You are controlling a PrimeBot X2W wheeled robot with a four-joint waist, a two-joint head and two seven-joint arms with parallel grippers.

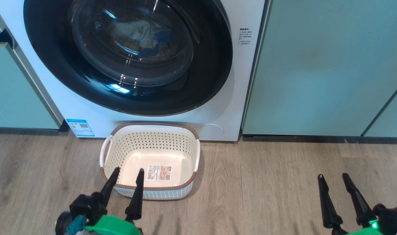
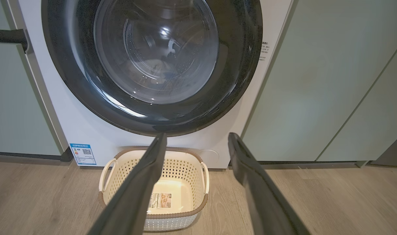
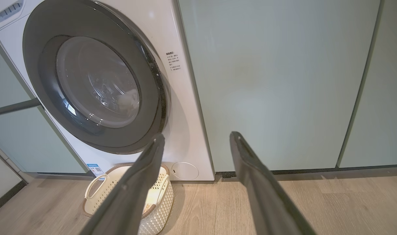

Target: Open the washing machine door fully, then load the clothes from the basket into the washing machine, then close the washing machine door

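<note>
Head view first: the washing machine (image 1: 218, 111) stands ahead of both sets of fingers, and its round black door (image 1: 128, 55) is shut flat against the front. Through the glass, the clothes (image 1: 143, 34) lie in a pale heap inside the drum. The basket (image 1: 152, 142) sits on the floor (image 1: 267, 182) at the machine's foot, just beyond the left fingers (image 1: 137, 192), with only a paper label (image 1: 159, 172) in it. Those left fingers are spread apart, gripping nothing. The right fingers (image 1: 325, 202) are well to the side of the basket over bare floor, also spread and empty.

Left wrist view: the left fingers (image 2: 143, 182) are splayed wide with nothing between them. The basket (image 2: 172, 166) lies beyond the finger on this view's left, and the closed door (image 2: 156, 49) is above the tips.

Right wrist view: the right fingers (image 3: 260, 182) are parted, nothing gripped. The door (image 3: 97, 81) and basket (image 3: 161, 192) lie past the finger on this view's left. A pale green cabinet (image 3: 267, 81) faces the gap.
</note>
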